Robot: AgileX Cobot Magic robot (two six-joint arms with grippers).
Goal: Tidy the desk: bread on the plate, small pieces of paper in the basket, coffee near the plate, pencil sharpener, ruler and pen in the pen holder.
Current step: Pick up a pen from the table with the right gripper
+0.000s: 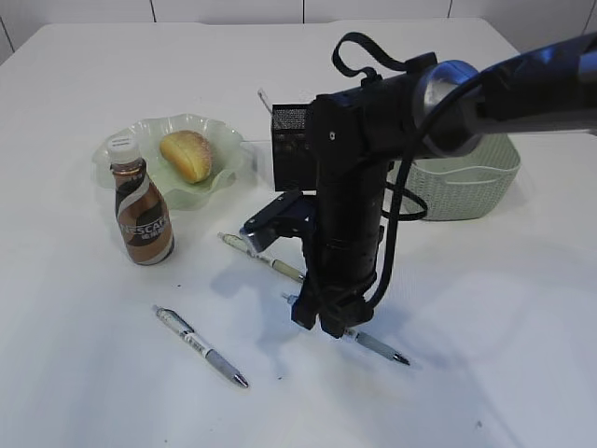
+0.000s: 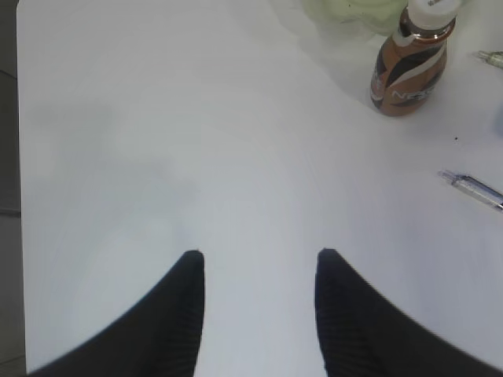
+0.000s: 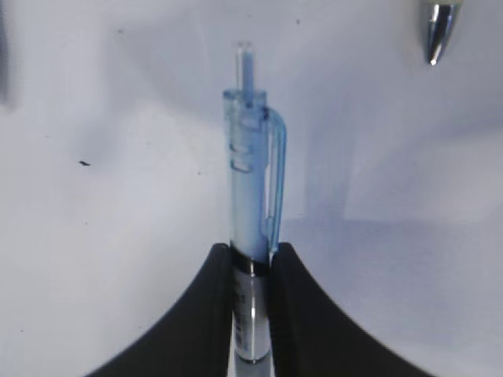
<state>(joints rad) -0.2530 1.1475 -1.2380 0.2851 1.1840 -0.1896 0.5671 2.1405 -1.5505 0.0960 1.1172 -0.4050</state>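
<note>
At the lower middle of the exterior view the right gripper [image 1: 328, 322] is down on the plain white smooth desk [image 1: 485, 327], its black fingers [image 3: 212, 314] clamped on a grey-barrelled pen with a clear blue clip end [image 3: 253, 228], whose tip end sticks out to the gripper's right. To the lower left lies a second grey click pen with a chrome tip [image 1: 201, 346], apart from everything else. Just behind the gripper, toward the frame's centre, a pale greenish pen [image 1: 261, 256] lies slantwise. The left gripper [image 2: 259, 310] hovers over bare desk with its two black fingers apart and nothing between them. At the left stands a brown-and-white swirled coffee bottle with a white cap [image 1: 142, 210], just beside the translucent pale green wavy-rimmed plate [image 1: 224, 159], which holds the oval golden-brown bread roll [image 1: 187, 155]. Behind the arm stands the black square mesh pen holder [image 1: 289, 131], and at the right edge the pale sage-green woven-pattern basket [image 1: 466, 182].
</note>
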